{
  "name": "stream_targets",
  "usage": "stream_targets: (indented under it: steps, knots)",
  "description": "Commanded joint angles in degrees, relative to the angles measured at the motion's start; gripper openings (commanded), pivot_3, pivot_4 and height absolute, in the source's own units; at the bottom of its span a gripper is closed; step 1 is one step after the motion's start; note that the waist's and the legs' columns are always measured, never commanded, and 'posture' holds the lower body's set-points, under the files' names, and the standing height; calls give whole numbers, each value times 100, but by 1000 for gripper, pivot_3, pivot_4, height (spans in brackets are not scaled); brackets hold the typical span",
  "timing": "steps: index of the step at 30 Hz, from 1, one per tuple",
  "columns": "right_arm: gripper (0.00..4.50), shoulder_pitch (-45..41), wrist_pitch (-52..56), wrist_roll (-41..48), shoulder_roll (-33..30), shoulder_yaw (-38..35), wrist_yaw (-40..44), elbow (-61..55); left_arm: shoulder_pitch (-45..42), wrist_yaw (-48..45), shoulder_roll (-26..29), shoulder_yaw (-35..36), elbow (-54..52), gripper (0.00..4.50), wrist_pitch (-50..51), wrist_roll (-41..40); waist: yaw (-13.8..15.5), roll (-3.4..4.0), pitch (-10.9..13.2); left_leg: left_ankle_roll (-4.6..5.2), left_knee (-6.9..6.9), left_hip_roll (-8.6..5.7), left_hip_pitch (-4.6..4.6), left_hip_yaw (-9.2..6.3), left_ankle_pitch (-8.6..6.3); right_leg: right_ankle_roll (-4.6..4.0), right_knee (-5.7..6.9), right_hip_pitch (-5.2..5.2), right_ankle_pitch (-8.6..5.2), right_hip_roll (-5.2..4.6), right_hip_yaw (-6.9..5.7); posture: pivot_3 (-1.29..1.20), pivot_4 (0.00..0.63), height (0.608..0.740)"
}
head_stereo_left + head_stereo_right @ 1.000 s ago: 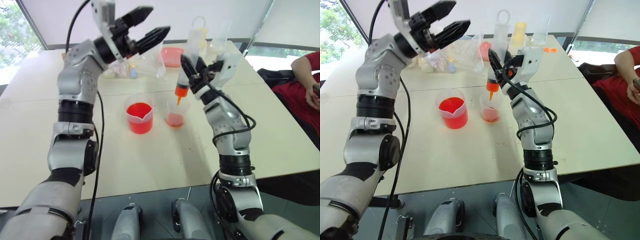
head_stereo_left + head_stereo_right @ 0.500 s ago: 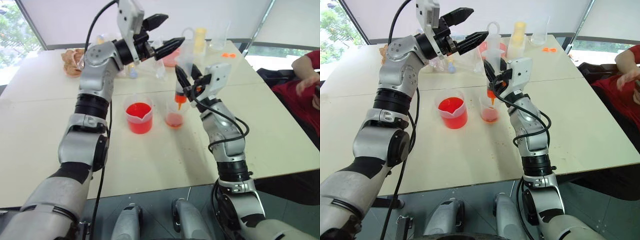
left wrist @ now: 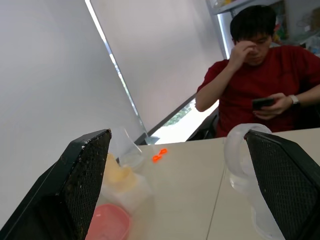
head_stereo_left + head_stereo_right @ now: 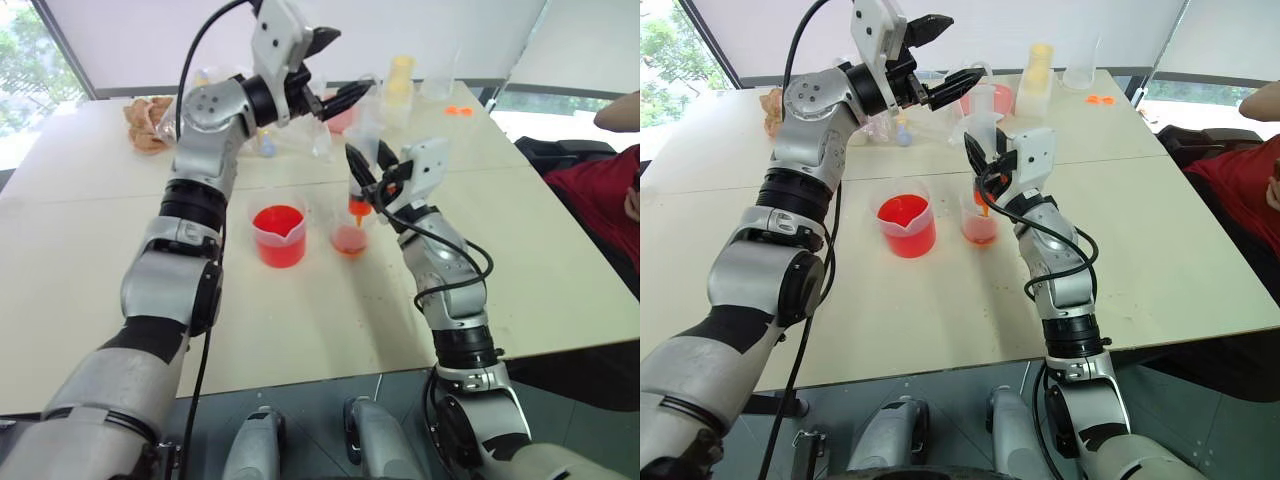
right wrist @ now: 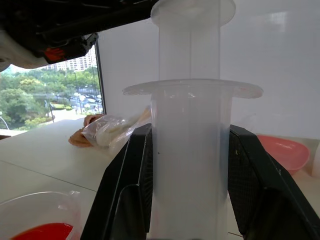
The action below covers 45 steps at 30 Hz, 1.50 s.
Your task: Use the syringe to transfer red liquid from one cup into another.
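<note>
The syringe (image 4: 985,150) stands upright just above centre of the head view, its orange tip (image 4: 983,198) dipping into the mouth of the smaller clear cup (image 4: 979,220), which holds a shallow layer of red liquid (image 4: 979,233) at its base. The right gripper (image 5: 190,165) is clamped on the syringe barrel, one black finger pressed on each side just under the flange. Beside the small cup, toward frame left, sits the wider spouted cup (image 4: 906,222), vivid red inside. Both cups rest on the pale table (image 4: 890,320). In the upper centre, the left gripper (image 4: 955,55) hangs with its fingers spread wide and holding nothing, the syringe's plunger ring (image 3: 240,152) lying between them. A pink bowl (image 3: 107,222) sits farther back. A person in a red shirt (image 3: 265,65) sits at the table's right edge.
</note>
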Motion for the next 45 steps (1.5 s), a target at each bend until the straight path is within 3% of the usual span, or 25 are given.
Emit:
stream_targets:
  steps: [1,2,8,10,20,32,45]
  knots:
    - [1414,-122,-235,26,43,38,70,-309,-163,35,41,-90,80,3937,-167,187,-2,0,0,0,0,0,0,0,0,0,0,0,0,0,0,0,150,740]
    - [1414,-120,-242,19,38,44,81,-309,-161,28,34,-93,89,3652,-189,207,-1,0,0,0,0,0,1,0,0,0,0,0,0,0,0,0,150,740]
    - [1414,-110,-281,-24,19,91,136,-308,-144,15,-32,-247,57,792,-327,357,13,0,0,0,1,0,-1,0,0,0,0,0,0,0,0,0,150,740]
    - [1414,-113,-277,-26,29,87,136,-312,-140,-137,-59,-250,-25,57,-285,289,10,0,0,0,2,0,-2,0,0,0,-1,0,0,-1,0,0,150,740]
    - [1414,-222,-315,-34,66,2,108,-304,413,-873,-89,-386,-840,57,271,1,-13,0,0,0,-1,1,3,0,0,0,5,0,0,1,1,0,150,740]
    - [1414,-447,-299,23,-64,-150,62,-373,1429,-617,-262,-541,-2109,57,1260,-173,4,0,0,0,5,0,2,-1,0,0,9,0,0,-1,0,0,150,740]
    - [1414,-586,-324,48,-115,-208,57,-366,1728,-554,-286,-594,-2291,57,1384,-111,3,0,0,0,5,0,3,-1,0,0,12,0,0,-1,0,0,150,740]
